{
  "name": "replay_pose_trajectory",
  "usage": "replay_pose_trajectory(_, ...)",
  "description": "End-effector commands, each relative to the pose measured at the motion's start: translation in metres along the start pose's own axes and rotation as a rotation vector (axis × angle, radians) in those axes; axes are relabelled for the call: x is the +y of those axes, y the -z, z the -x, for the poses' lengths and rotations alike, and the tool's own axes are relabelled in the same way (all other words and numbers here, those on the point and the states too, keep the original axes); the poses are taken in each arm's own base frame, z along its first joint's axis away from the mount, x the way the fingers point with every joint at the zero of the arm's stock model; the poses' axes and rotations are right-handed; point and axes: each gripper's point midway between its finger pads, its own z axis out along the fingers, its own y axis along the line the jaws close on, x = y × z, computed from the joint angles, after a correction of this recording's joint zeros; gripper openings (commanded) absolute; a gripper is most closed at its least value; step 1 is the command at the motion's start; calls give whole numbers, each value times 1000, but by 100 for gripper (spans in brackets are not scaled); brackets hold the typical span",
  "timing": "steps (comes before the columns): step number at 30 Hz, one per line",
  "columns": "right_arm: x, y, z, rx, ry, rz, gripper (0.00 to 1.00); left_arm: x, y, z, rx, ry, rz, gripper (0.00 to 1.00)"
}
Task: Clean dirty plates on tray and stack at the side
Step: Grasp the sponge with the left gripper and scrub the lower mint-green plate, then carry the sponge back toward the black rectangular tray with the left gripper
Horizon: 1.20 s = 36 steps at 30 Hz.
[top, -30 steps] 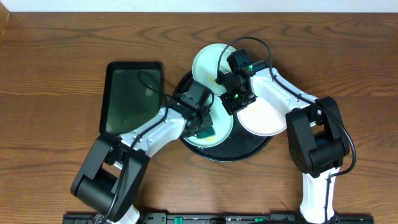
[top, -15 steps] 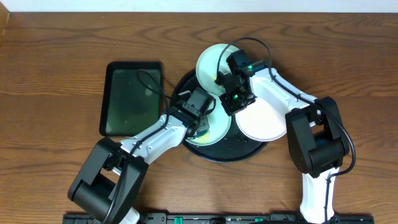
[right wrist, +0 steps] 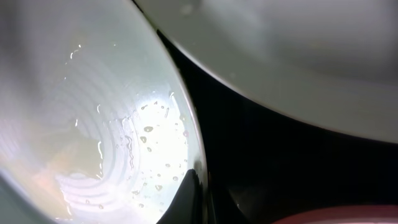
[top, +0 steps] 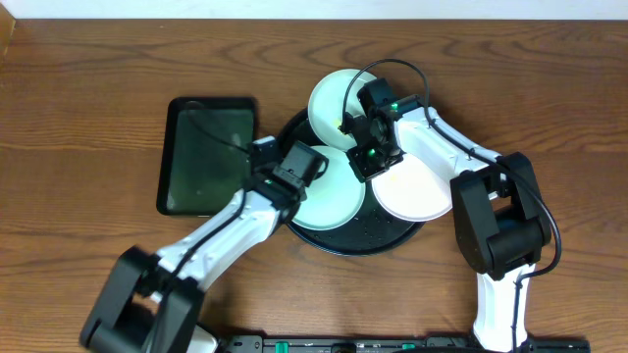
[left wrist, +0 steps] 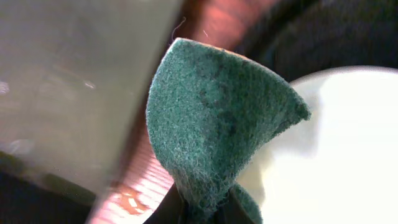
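Observation:
The round black tray point(top: 388, 238) holds a pale mint plate point(top: 332, 201) at its left and a white plate point(top: 414, 184) over its right rim. A second mint plate point(top: 334, 96) leans on the tray's far rim. My right gripper point(top: 349, 125) is shut on the left plate's edge; the right wrist view shows the fingers point(right wrist: 196, 186) pinching its wet rim point(right wrist: 118, 124). My left gripper point(top: 283, 172) is over the tray's left rim, shut on a green sponge point(left wrist: 217, 124), beside the mint plate point(left wrist: 336, 155).
A rectangular black tray point(top: 208, 152) lies on the wood table point(top: 88, 88) just left of the round tray, close to my left gripper. Both arms cross the front of the table. Another plate point(right wrist: 298, 56) lies close behind the held one.
My left gripper has lifted the sponge off the lower mint plate and moved left to the tray's rim. The right gripper and its plate have hardly moved.

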Motion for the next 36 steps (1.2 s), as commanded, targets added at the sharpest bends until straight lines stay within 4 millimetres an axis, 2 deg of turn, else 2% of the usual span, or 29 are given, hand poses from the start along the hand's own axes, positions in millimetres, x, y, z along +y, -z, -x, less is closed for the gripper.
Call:
replay_pose_trajectory(1,-15,-6,-11,39,6,-72,1,-15,14,7,6,23,-119,7)
replay_pose_trajectory(5,-15,-6,-10,37,7,-72,2,-59,22,-5,118,93,-340,7)
replay_pose_trajectory(10,-15,-6,-9,35,8,-72,2,-97,22,-30,252,101,-495,7)
replay_pose_trajectory(12,-16,-6,-9,35,7,-72,2,-105,19,-40,286,85,-517,8)
replay_pose_trajectory(15,-16,-6,-9,35,7,-72,2,-104,7,-52,314,73,-488,8)
replay_pose_trajectory(18,-16,-6,-10,35,7,-72,2,-97,-9,-58,330,71,-440,7)
replay_pose_trajectory(20,-16,-6,-10,36,7,-72,2,-85,-21,-58,308,74,-372,7)
replay_pose_trajectory(25,-16,-6,-10,36,7,-72,2,-34,-43,-42,187,1,-132,8)
replay_pose_trajectory(30,-16,-6,-11,40,6,-72,1,17,-49,-22,87,-54,95,8)
replay_pose_trajectory(32,-16,-6,-11,39,6,-72,2,26,-49,-18,72,-53,128,7)
replay_pose_trajectory(36,-16,-6,-11,39,6,-73,2,28,-44,-9,46,-50,129,7)
